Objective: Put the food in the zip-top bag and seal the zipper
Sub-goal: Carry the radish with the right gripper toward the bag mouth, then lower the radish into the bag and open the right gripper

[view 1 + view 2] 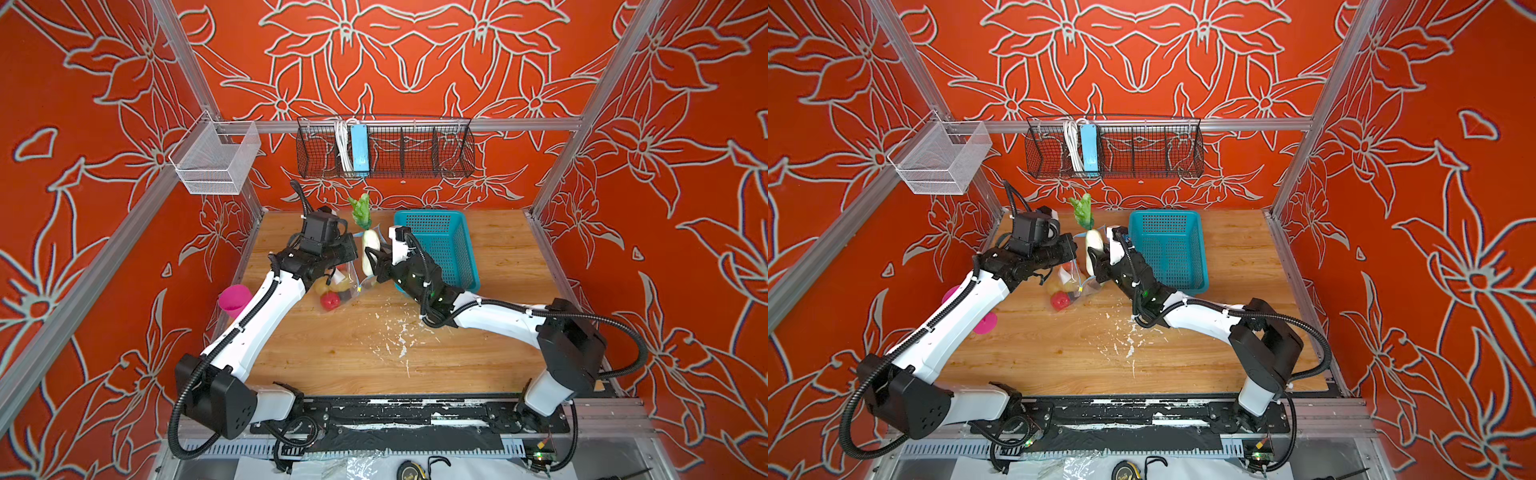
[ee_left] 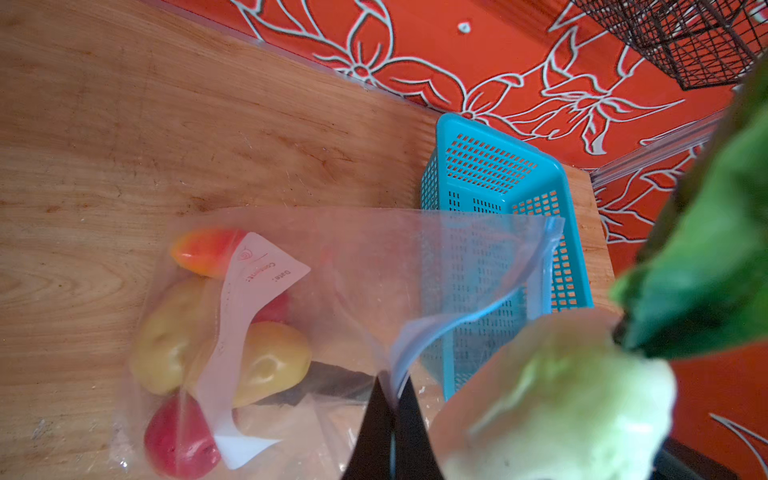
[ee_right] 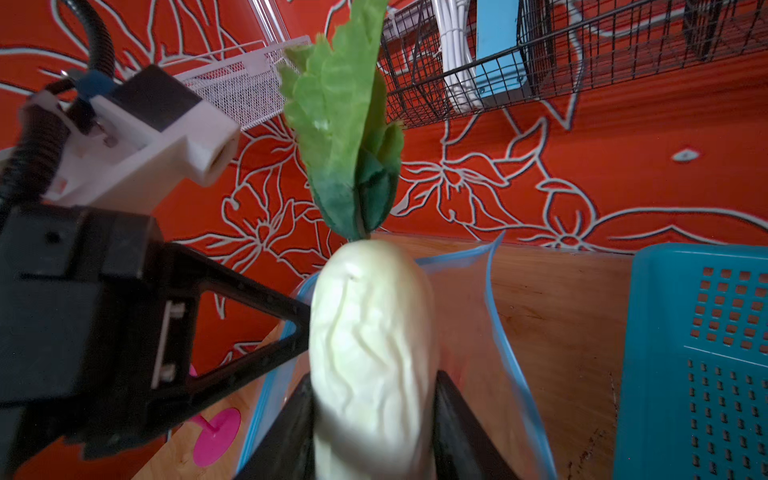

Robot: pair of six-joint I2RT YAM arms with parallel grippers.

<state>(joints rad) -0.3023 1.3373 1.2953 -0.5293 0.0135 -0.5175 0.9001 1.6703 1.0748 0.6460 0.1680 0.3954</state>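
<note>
White radish (image 3: 370, 353) fills my right wrist view, upright with its green leaves on top. My right pincer (image 3: 374, 419) stands partly open, both jaws pressed against its pale body. It hangs at the mouth of the zip-top bag (image 2: 353, 257); whether its tip is past the strip I cannot tell. That bag lies left of centre on the surface (image 1: 415, 353), just left of the teal basket (image 1: 465, 232). My left pincer (image 2: 392, 415) is closed tight on one edge of the mouth, lifting it so the zipper (image 3: 511, 361) gapes. Apple (image 2: 178, 440), two potatoes (image 2: 166, 340), red-yellow fruit (image 2: 203, 251) and eggplant (image 2: 328, 386) sit inside. I judge this the last loading step: next, lower the root end through the gap, let go, then run the zipper shut
</note>
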